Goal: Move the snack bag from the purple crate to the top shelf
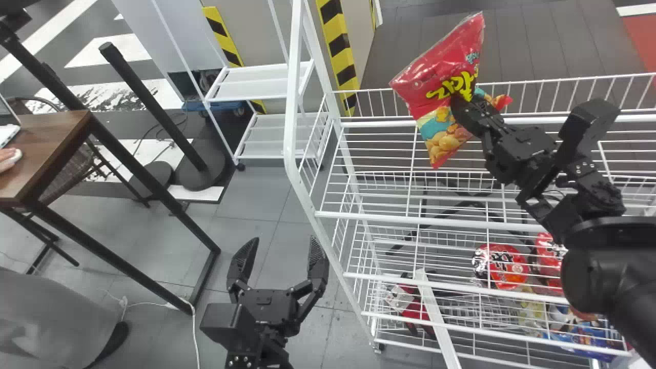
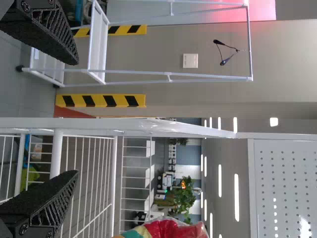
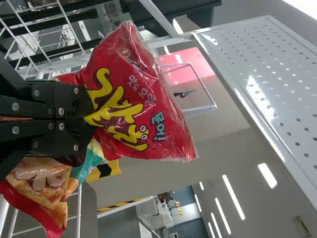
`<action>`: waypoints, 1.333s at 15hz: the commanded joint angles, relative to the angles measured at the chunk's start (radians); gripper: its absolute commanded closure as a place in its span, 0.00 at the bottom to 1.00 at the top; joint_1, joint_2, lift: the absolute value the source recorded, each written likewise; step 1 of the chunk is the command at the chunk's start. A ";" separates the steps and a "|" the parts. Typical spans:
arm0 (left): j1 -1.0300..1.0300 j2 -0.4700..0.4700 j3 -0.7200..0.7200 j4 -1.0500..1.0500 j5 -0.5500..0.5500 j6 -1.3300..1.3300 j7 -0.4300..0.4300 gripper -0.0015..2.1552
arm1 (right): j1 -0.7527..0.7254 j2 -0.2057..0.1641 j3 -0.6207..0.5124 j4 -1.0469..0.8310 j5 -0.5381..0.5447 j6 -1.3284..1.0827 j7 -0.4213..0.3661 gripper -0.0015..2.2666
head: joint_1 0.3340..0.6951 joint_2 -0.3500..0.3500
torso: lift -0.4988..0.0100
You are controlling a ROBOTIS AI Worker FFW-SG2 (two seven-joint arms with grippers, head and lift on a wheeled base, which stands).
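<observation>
Right claw (image 3: pixel 89 118) clamped on its waist, I hold the snack bag (image 1: pixel 435 82) by the white wire rack (image 1: pixel 292 102), judging it light, slippery, crushable, wanting no harder squeeze, left claw (image 1: pixel 283 241) spread wide.

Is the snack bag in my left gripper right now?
No, the left gripper stands open with nothing between its fingers, while the right gripper holds the snack bag.

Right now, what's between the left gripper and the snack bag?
The head view shows a white side frame and wire shelves between the left gripper and the snack bag.
</observation>
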 commanded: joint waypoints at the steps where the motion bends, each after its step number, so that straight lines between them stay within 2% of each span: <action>1: 0.000 0.000 0.000 0.000 0.000 -0.004 0.000 0.00 | -0.011 0.006 0.005 0.016 0.003 0.055 -0.015 0.35 | 1.00 0.96 | 0.98; 2: 0.000 0.000 0.000 0.000 0.000 -0.004 0.000 0.00 | -0.011 0.006 0.004 0.016 0.004 0.098 -0.015 0.00 | 1.00 0.96 | 0.98; 10: 0.017 -0.002 -0.001 0.000 -0.009 -0.102 0.014 0.00 | 0.038 0.006 -0.039 -0.056 0.001 0.162 -0.013 0.02 | 1.00 0.95 | 0.98; 13: 0.046 -0.002 -0.001 0.008 -0.035 -0.253 0.002 0.00 | 0.130 0.006 -0.116 -0.231 0.000 0.303 -0.010 0.02 | 1.00 0.96 | 0.98; 16: 0.063 -0.002 0.009 0.002 -0.018 -0.262 0.000 0.00 | 0.250 0.006 -0.144 -0.452 -0.005 0.463 -0.015 0.02 | 1.00 0.95 | 0.98; 20: 0.095 -0.005 0.003 -0.030 -0.018 -0.256 0.002 0.00 | 0.472 -0.029 -0.245 -0.711 0.035 0.481 -0.029 0.02 | 1.00 1.00 | 0.98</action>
